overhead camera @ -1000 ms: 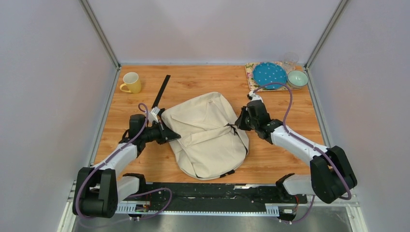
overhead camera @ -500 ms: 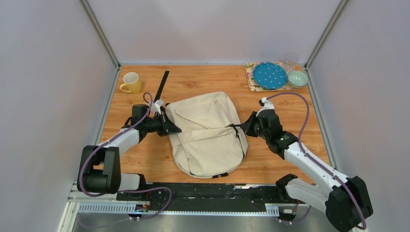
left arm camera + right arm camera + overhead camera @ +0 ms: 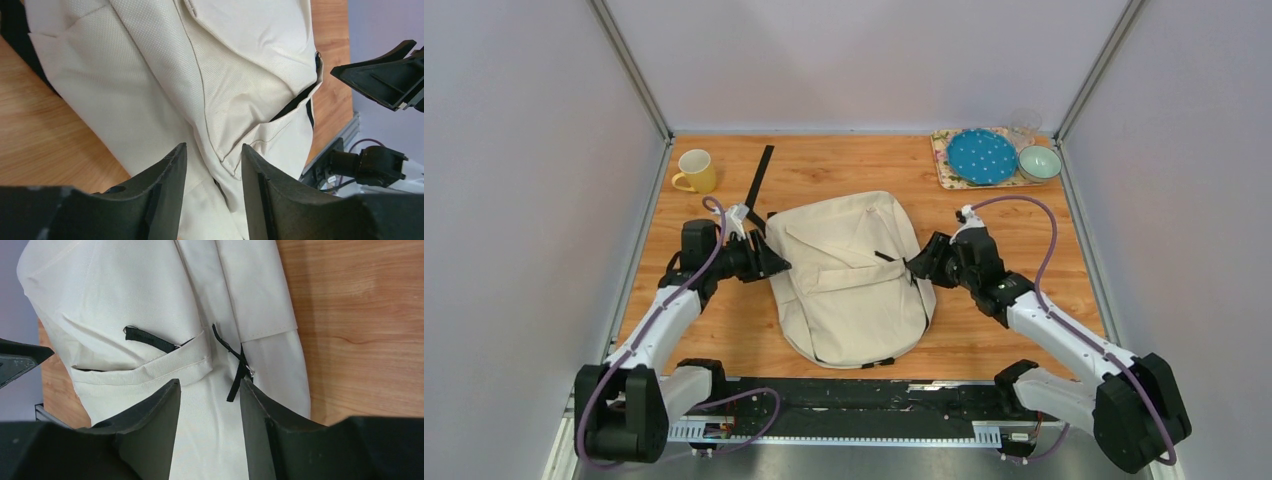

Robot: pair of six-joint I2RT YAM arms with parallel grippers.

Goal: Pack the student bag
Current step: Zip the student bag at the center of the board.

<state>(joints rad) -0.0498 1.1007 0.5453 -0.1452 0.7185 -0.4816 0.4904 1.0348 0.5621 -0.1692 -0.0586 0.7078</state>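
While the student bag (image 3: 849, 275) is lying flat in the middle of the table (image 3: 844, 165), front side up with its flap pocket (image 3: 150, 367) showing, I am flanking it with both arms so that each side has a hand ready. I am holding my left gripper (image 3: 769, 262) at the bag's left edge, fingers parted and grasping nothing. From its wrist camera the cream fabric is showing through the gap rather than being pinched. I am holding my right gripper (image 3: 921, 266) at the right edge, likewise parted and empty, hovering over the black zipper pull (image 3: 237, 374) that is trailing across the fabric.

I am judging that this placement has a purpose: the pull is likely what opens a compartment, and the left hand is sitting where it could be pinning the fabric against the tug. Whether any fingertip is touching cloth I cannot tell. I am not seeing the main compartment open, so nothing is going in yet. A yellow mug (image 3: 696, 171) and a tray (image 3: 943, 160) of dishes are sitting well apart at the far edge.
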